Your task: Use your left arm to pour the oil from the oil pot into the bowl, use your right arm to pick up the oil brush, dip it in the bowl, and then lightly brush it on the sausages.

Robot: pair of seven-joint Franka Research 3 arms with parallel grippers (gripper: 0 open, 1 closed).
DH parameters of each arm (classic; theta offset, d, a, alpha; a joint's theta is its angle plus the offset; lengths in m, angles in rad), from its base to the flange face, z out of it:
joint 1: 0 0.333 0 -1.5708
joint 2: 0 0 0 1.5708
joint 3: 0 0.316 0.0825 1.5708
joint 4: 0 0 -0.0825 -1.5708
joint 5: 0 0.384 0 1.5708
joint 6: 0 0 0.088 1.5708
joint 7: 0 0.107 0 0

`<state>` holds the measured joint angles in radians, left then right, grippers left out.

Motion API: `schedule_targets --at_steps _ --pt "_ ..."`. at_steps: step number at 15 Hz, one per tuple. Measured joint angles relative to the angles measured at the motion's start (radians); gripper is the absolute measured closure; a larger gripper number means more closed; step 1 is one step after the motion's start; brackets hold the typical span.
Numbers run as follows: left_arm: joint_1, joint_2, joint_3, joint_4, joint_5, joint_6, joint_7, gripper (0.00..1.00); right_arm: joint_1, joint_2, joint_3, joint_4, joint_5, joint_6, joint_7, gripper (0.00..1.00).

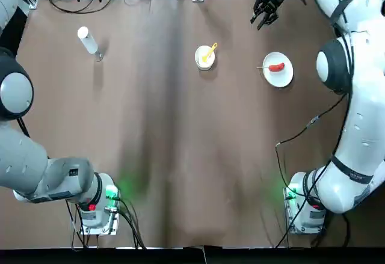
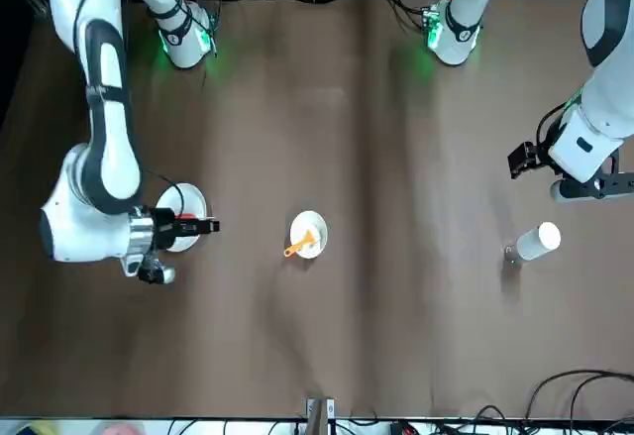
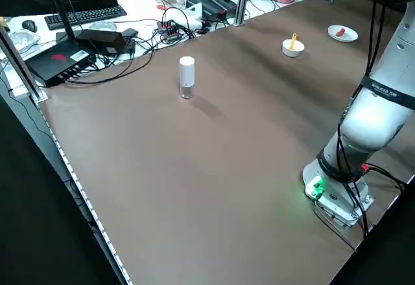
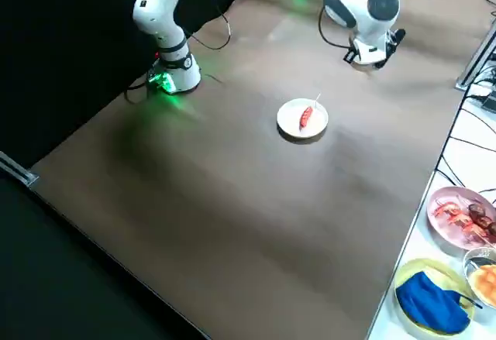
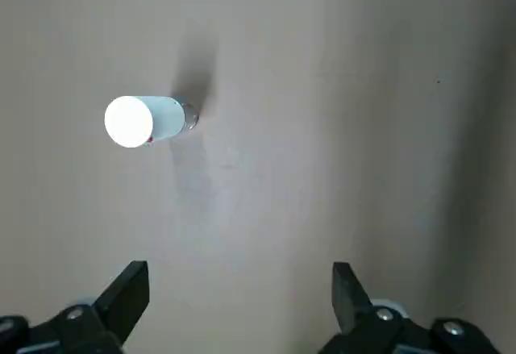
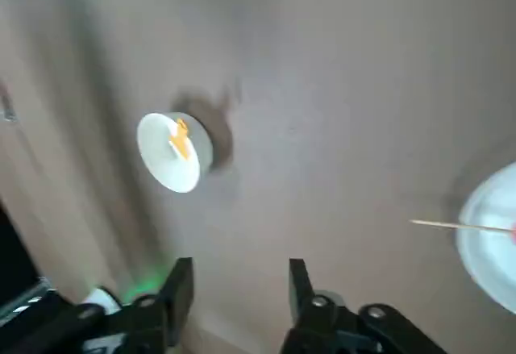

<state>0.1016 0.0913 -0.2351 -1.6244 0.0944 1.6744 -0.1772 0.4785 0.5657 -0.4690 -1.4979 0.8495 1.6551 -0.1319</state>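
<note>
Left arm's gripper (image 5: pixel 240 293) out of the top view, cut off at 9 o'clock. Oil pot (image 1: pixel 88 40) upright at 10 o'clock, brown table (image 1: pixel 180 156) bare around it. Bowl (image 1: pixel 204 58) at 12 holding oil brush (image 1: pixel 210 52); sausage (image 1: pixel 276 67) on plate (image 1: pixel 286 76) at 2. Left fingers (image 5: pixel 129 289) spread wide, empty. Right gripper (image 1: pixel 265 10) near the far edge, parted, holding nothing.

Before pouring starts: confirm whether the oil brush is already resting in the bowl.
Yes, the oil brush lies in the bowl, its handle over the rim.
</note>
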Motion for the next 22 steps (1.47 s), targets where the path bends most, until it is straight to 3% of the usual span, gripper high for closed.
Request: schedule_targets --at_steps 2,4,6,9,11,16,22 --pt "0.0 0.0 0.0 0.0 0.0 0.0 0.0 0.0 0.002 -0.038 0.0 0.005 -0.095 -0.002 -0.002 0.3" --pt "0.0 0.0 0.0 0.0 0.0 0.0 0.0 0.0 0.002 -0.077 0.001 0.01 -0.189 -0.003 -0.003 0.26" --pt "0.0 0.0 0.0 0.0 0.0 0.0 0.0 0.0 0.003 -0.119 0.001 0.012 -0.267 -0.004 -0.005 0.12" --pt "0.0 0.0 0.0 0.0 0.0 0.0 0.0 0.0 -0.003 -0.202 0.001 0.013 -0.378 -0.047 -0.006 0.03" --pt "0.0 0.001 0.0 0.0 0.0 0.0 0.0 0.0 -0.04 -0.248 0.022 0.014 -0.388 -0.104 -0.009 0.01" --pt "0.0 0.001 0.0 0.0 0.0 0.0 0.0 0.0 -0.191 -0.373 0.181 0.014 -0.52 -0.186 -0.015 0.0" --pt "0.0 0.001 0.0 0.0 0.0 0.0 0.0 0.0 -0.415 -0.458 0.465 0.002 -0.694 -0.218 -0.015 0.0"
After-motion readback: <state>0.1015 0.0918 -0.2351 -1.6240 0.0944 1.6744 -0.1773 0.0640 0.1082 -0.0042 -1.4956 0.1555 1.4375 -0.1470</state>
